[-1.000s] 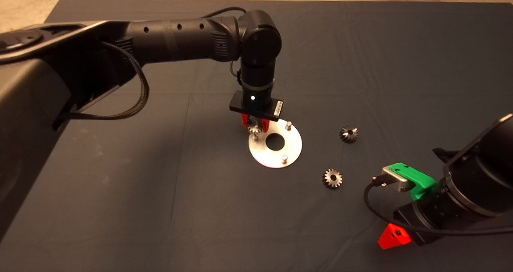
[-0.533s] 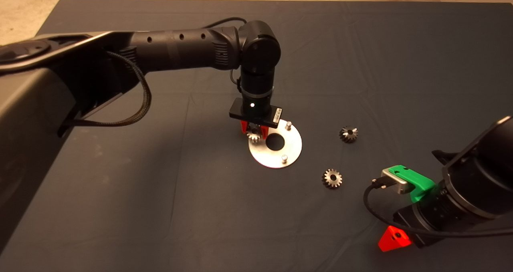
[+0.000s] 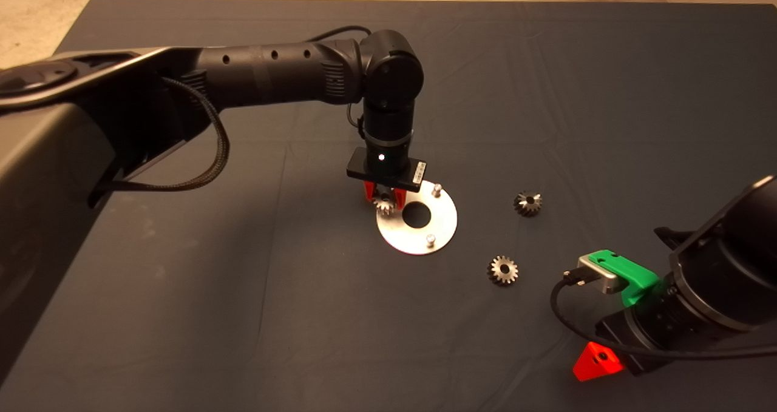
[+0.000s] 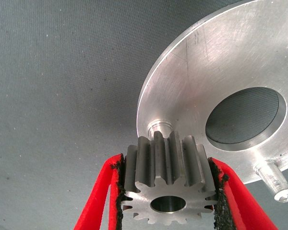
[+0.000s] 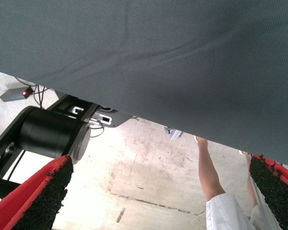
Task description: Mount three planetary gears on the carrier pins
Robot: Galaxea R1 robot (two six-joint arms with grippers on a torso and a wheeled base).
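The left gripper [image 4: 168, 191] held one planetary gear [image 4: 169, 184], stiff, probably slick steel, pinched across its teeth just over the nearest carrier pin [image 4: 160, 130].

**Warm, dim overhead light; brighter wrist views**

The head view was lit dimly with an orange cast, and the mat [image 3: 546, 96] was darkened toward the lower left. Glare was thrown off the disc [image 4: 201, 72] in the left wrist view. The floor [image 5: 149, 182] was overexposed in the right wrist view, with the near fingers [image 5: 38, 201] blurred.
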